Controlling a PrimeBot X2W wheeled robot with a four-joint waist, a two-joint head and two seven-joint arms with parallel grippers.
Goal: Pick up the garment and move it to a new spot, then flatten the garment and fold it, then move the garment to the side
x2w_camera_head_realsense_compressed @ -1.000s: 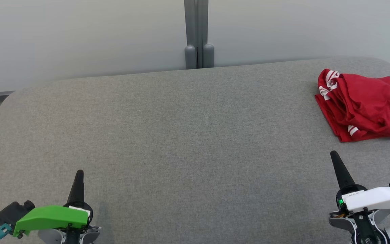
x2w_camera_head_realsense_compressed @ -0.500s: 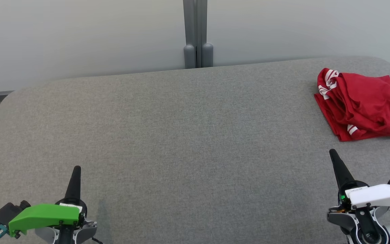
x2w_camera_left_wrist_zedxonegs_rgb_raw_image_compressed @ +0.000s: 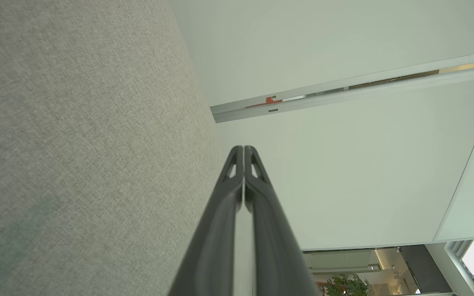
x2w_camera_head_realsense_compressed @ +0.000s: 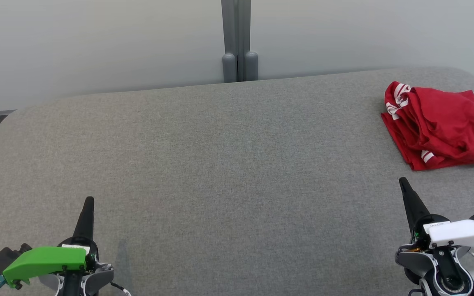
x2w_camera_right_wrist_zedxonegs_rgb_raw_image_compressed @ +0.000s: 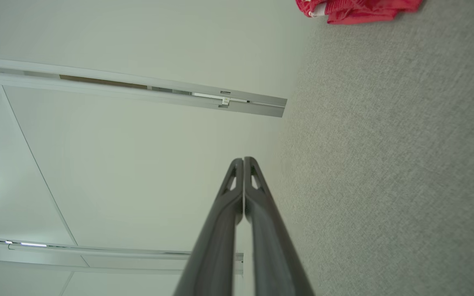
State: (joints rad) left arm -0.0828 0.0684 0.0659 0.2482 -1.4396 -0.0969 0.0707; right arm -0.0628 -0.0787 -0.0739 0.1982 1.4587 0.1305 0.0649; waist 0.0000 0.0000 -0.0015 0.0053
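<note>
A red garment (x2w_camera_head_realsense_compressed: 440,124) with white stripes lies folded in a bundle at the far right of the grey table (x2w_camera_head_realsense_compressed: 220,156); its edge also shows at the top of the right wrist view, garment (x2w_camera_right_wrist_zedxonegs_rgb_raw_image_compressed: 356,9). My right gripper (x2w_camera_head_realsense_compressed: 403,182) hovers at the lower right, shut and empty, a short way in front of the garment. At the lower left my left gripper (x2w_camera_head_realsense_compressed: 89,200) is shut too, holding nothing. In the wrist views both pairs of fingers are pressed together: left gripper (x2w_camera_left_wrist_zedxonegs_rgb_raw_image_compressed: 243,149), right gripper (x2w_camera_right_wrist_zedxonegs_rgb_raw_image_compressed: 243,160).
A pale wall stands behind the table, with a grey post (x2w_camera_head_realsense_compressed: 239,41) at its middle. The table's far edge curves down at both corners. Wide bare grey fabric stretches between the two grippers.
Both grippers sit slightly higher in the head view. The whole picture shifted a little, so the camera moved. The garment lies as before.
</note>
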